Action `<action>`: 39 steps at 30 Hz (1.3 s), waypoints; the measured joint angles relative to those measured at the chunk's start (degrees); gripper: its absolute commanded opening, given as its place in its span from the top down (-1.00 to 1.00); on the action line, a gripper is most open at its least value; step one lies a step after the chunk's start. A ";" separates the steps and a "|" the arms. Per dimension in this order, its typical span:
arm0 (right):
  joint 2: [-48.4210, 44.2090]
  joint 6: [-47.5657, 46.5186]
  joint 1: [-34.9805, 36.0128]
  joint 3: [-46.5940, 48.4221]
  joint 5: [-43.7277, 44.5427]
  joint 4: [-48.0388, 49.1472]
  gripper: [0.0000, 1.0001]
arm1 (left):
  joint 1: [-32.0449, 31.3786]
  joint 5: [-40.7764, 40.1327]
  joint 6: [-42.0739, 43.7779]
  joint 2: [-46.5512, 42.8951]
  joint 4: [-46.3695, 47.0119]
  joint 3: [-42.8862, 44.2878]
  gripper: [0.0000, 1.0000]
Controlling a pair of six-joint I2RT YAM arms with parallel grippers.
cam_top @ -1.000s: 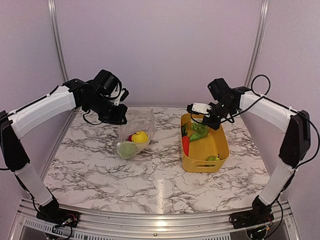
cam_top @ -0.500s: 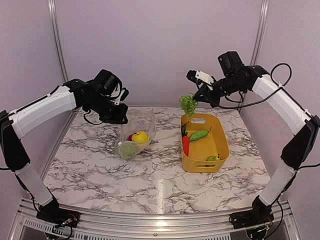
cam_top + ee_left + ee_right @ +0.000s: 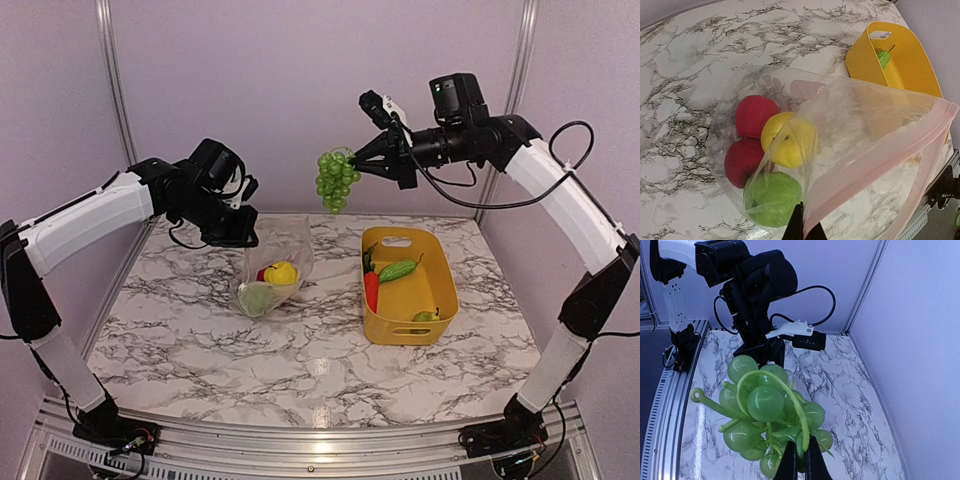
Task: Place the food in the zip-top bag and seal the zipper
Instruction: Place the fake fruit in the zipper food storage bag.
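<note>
While left tool (image 3: 802, 225) clamps shut on the bag (image 3: 865, 130) at its mouth edge, right tool (image 3: 802, 460) grips a green grape bunch (image 3: 337, 180) tight, high above surface (image 3: 200, 330).

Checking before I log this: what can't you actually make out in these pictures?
Left wrist view: most of the yellow basket, behind the zip-top bag.
Top view: small green piece in the basket, too small to name.
Right wrist view: the bag's contents, behind grapes and the left arm.
</note>
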 measured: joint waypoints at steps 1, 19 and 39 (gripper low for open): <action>0.42 1.01 0.24 1.16 -1.46 0.63 1.00 | 0.00 0.00 -0.07 0.00 0.07 0.00 1.00; 11.28 6.14 8.26 5.09 -9.09 4.33 1.00 | 0.00 0.00 -0.24 -0.02 0.50 0.00 1.00; 11.26 -7.82 14.82 -6.97 12.66 9.25 1.00 | 0.00 0.66 -0.20 -0.79 0.52 0.00 1.00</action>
